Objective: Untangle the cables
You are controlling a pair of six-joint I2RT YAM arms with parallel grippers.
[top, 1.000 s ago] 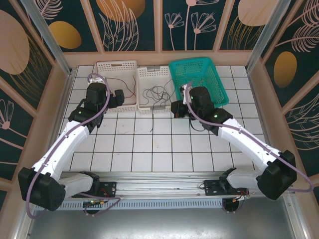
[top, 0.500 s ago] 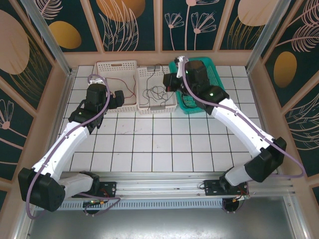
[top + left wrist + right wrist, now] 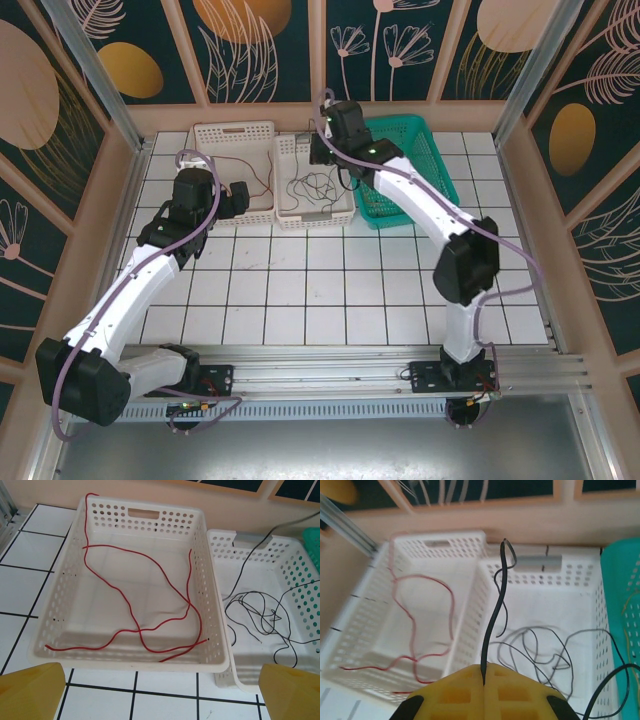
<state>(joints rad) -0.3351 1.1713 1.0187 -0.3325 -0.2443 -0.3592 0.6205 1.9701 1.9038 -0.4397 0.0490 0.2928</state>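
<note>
**Ana:** Where do the cables lie?

**Ben:** Mostly one colour to a basket. The red cable (image 3: 188, 607) sprawls in loose curves over the floor of the left white basket (image 3: 60, 595), and one end climbs over its back rim. The loose black cables (image 3: 260, 612) are looped together in the middle white basket (image 3: 225, 542), just beside it. Both baskets are plain perforated plastic with a handle slot in the back wall.

**Ana:** And the teal basket (image 3: 447, 185)?

**Ben:** It stands on the right, just beside the middle one. In the right wrist view a faint yellowish strand (image 3: 626, 602) shows inside it, too blurred to follow.

**Ana:** How is the right gripper (image 3: 484, 669) set?

**Ben:** Its yellow fingers (image 3: 515, 695) are pressed together on a single black cable (image 3: 495, 612). The cable rises from the seam between them and curls over at the top. From above, that gripper hangs over the far end of the middle basket, with its arm stretched long across the tiled table (image 3: 300, 290).

**Ana:** And the left gripper (image 3: 161, 692)?

**Ben:** Its fingers are spread wide with nothing between them. The two yellow tips sit at the bottom corners of its own view. It hovers just in front of the left basket's near rim, towards the right corner.
</note>
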